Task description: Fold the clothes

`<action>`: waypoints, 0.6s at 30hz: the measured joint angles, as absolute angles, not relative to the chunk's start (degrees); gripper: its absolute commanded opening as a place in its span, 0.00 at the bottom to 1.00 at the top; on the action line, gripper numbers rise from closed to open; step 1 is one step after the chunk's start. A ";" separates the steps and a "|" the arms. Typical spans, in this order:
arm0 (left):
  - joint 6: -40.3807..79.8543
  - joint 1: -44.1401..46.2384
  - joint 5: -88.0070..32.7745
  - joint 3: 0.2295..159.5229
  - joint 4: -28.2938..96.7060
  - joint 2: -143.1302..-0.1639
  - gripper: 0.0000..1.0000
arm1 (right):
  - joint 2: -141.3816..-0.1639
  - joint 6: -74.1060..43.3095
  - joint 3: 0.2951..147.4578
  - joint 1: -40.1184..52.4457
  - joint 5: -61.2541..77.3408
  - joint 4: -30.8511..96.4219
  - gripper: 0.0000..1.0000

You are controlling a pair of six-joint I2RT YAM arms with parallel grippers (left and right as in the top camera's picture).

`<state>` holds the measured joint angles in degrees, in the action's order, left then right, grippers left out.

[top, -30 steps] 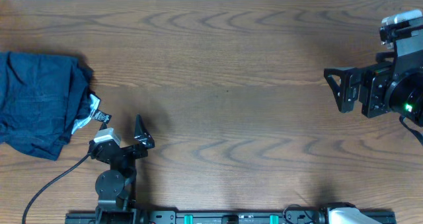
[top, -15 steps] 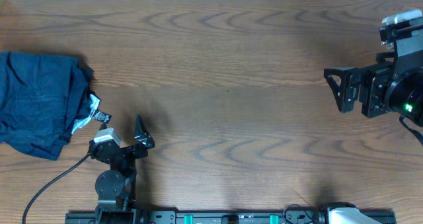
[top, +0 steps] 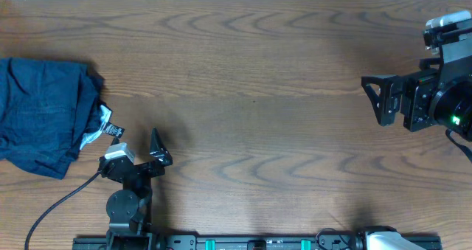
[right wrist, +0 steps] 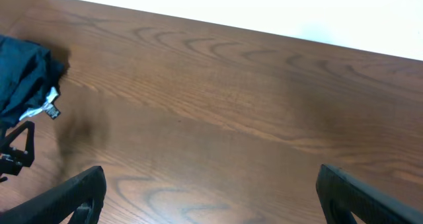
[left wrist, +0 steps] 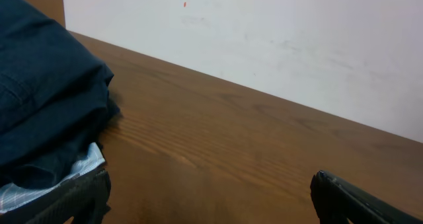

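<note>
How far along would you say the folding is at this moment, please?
Done: the clothes sit in a compact, layered pile at the left edge of the table, white label showing; whether neatly folded I cannot tell. In hand: nothing; left end effector and right end effector are open, empty, apart from the pile. Left: probably little, perhaps tidying its rumpled edges.

Clothes (top: 43, 113): dark navy, denim-like, folded into a compact, roughly rectangular stack, at far left of tabletop (top: 258, 88); left part cut off by frame edge. Right side shows rounded stacked folds. White label (top: 94, 134) & small black tag (top: 112, 130) stick out at lower-right corner. Left wrist view: thick layered folds (left wrist: 46, 98), pale faintly checked patch (left wrist: 59, 178) underneath.
</note>
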<state>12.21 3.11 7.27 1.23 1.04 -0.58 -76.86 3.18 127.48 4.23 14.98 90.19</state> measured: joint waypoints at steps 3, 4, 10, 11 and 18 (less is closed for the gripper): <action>12.23 3.11 7.27 1.23 1.04 -0.58 0.98 | -76.86 3.20 127.48 4.23 14.98 90.19 0.99; 12.23 3.11 7.27 1.23 1.04 -0.58 0.98 | -76.86 3.20 127.48 4.23 14.98 90.21 0.99; 12.23 3.11 7.27 1.23 1.04 -0.58 0.98 | -76.90 3.20 127.48 4.23 14.98 90.17 0.99; 12.23 3.11 7.27 1.23 1.04 -0.58 0.98 | -76.99 3.20 127.50 4.23 14.98 90.17 0.99; 12.23 3.11 7.27 1.23 1.04 -0.58 0.98 | -78.24 3.18 127.48 4.23 13.50 90.19 0.99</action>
<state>12.23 3.11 7.27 1.23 1.04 -0.58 -78.24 3.18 127.48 4.23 13.50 90.19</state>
